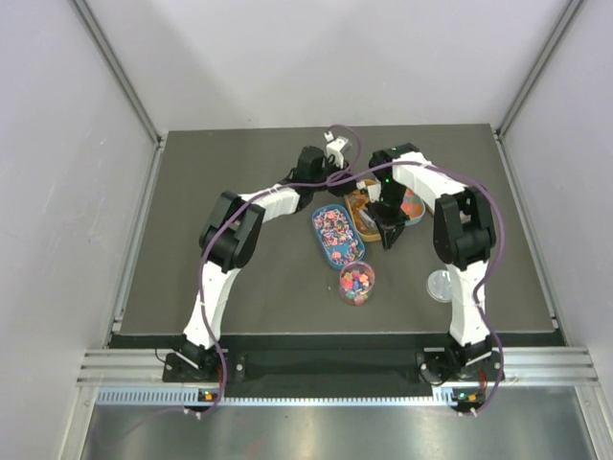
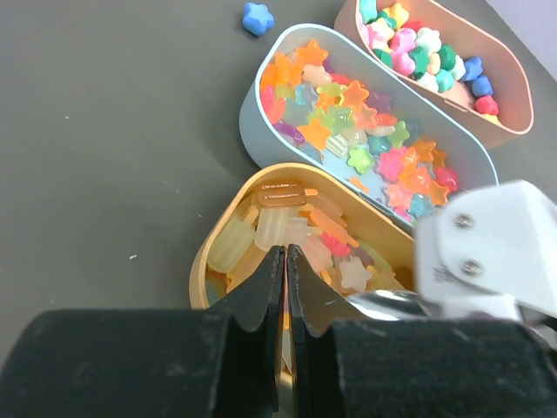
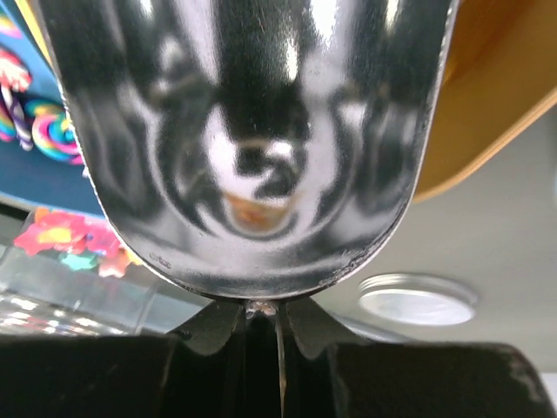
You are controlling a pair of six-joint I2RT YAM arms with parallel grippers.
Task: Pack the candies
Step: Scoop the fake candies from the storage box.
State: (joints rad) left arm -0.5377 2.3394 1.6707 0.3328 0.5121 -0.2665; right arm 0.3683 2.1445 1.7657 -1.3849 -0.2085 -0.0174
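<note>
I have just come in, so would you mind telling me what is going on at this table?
The right gripper is shut on a metal scoop, held over the orange tray. The left gripper is shut over that tray's far end. Candies fill it, the pale blue tray and the pink tray. A clear cup already holds some, and a clear lid lies apart from it.

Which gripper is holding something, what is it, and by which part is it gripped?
The right gripper holds the metal scoop by its thin handle, just below the bowl. The left gripper is shut with nothing in it.
</note>
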